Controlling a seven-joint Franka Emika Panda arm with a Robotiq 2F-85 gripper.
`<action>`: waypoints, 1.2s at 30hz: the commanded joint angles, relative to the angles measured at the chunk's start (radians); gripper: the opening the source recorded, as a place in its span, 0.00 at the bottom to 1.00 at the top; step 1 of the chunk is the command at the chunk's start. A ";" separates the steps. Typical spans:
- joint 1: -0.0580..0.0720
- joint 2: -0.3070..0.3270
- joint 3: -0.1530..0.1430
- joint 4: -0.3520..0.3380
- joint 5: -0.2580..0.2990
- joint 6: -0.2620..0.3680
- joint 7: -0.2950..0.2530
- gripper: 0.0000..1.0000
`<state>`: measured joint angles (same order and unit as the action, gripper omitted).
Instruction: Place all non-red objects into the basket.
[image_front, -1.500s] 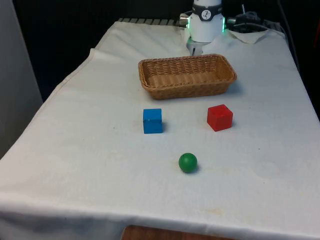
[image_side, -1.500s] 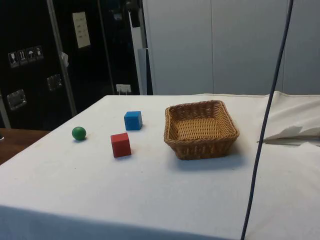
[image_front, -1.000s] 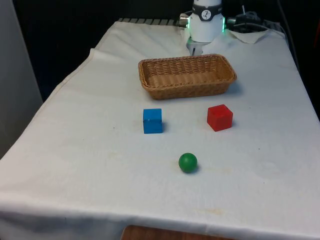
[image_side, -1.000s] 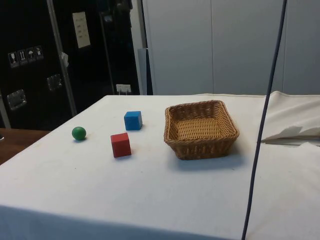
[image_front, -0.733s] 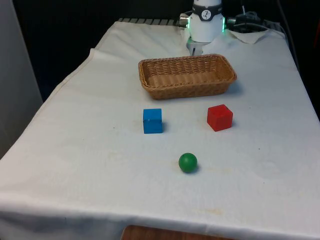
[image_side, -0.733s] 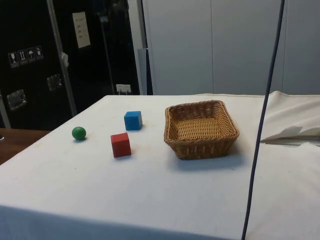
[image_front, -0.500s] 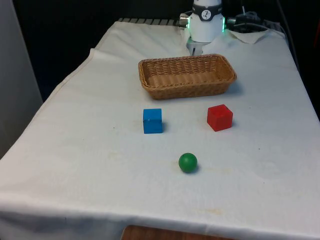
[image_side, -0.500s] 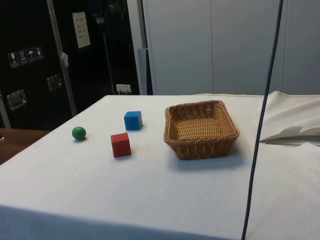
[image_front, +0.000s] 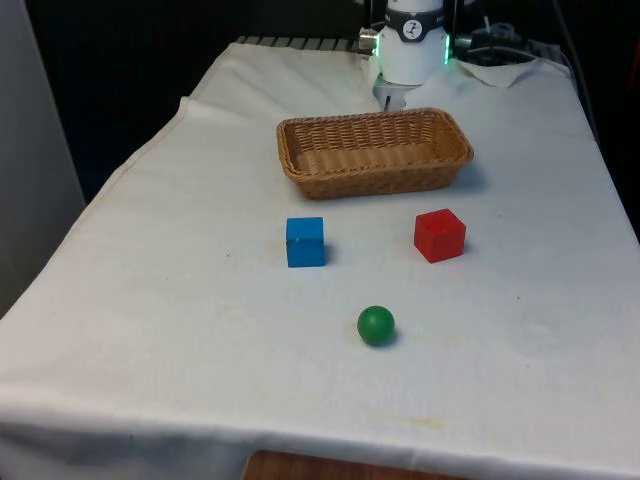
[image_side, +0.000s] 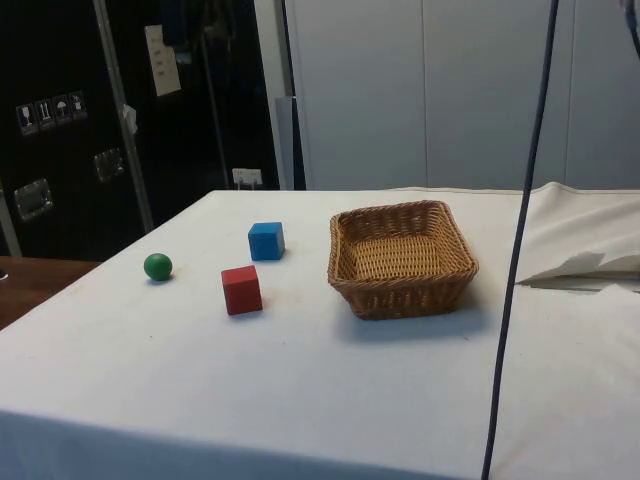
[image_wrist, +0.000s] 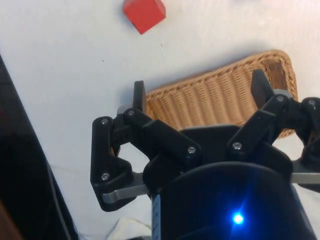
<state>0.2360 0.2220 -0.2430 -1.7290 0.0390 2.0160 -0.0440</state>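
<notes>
An empty wicker basket (image_front: 374, 151) (image_side: 402, 257) stands at the far middle of the table. In front of it lie a blue cube (image_front: 305, 241) (image_side: 266, 241), a red cube (image_front: 440, 235) (image_side: 241, 289) and, nearest the front edge, a green ball (image_front: 376, 325) (image_side: 158, 266). In the wrist view my gripper (image_wrist: 199, 91) hangs high above the basket (image_wrist: 220, 97), open, with nothing between its fingers (image_wrist: 139, 95). The red cube (image_wrist: 144, 13) lies on the cloth in front of the basket.
White cloth covers the table (image_front: 180, 300). A rumpled fold of cloth (image_side: 585, 250) lies beside the basket towards the robot's end. A dark cable (image_side: 515, 250) hangs down in the side view. The robot's base (image_front: 412, 55) stands just behind the basket.
The objects on the table have not moved. In the side view the hanging cable has drifted slightly.
</notes>
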 joint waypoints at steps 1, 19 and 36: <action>0.000 0.004 0.000 0.000 0.000 0.010 0.000 1.00; 0.001 0.126 0.012 0.108 0.001 0.050 0.007 1.00; -0.018 0.283 -0.013 0.235 0.052 0.066 -0.037 1.00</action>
<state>0.2180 0.5050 -0.2560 -1.4940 0.0910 2.0820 -0.0810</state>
